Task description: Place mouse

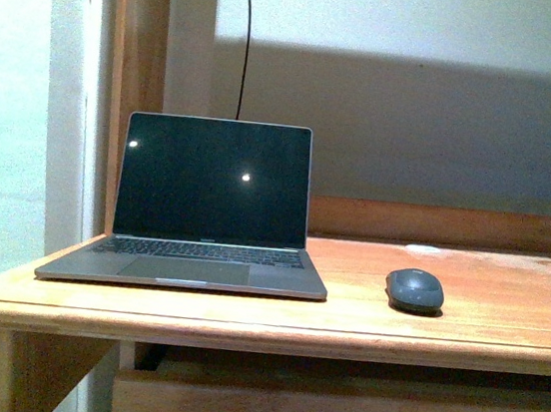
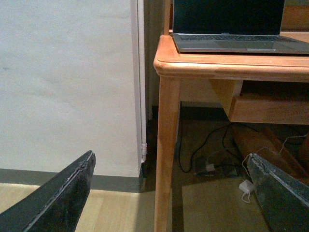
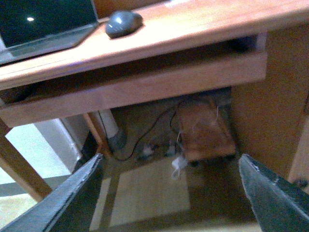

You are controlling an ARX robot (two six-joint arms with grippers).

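Note:
The mouse (image 1: 414, 288) is a small dark grey domed oval resting on the wooden desk (image 1: 500, 339), to the right of the open laptop (image 1: 205, 207). It also shows in the right wrist view (image 3: 123, 23), on the desk top near the laptop's corner. Neither gripper shows in the front view. My left gripper (image 2: 171, 193) is open and empty, low beside the desk's left front leg (image 2: 166, 154). My right gripper (image 3: 171, 193) is open and empty, below the desk's front edge, well apart from the mouse.
A small flat whitish disc (image 1: 423, 249) lies at the back of the desk. A black cable (image 1: 246, 42) runs up the wall behind the laptop. Under the desk are cables and a white charger (image 2: 246, 186), a wooden caster stand (image 3: 205, 133) and a drawer front (image 3: 145, 84).

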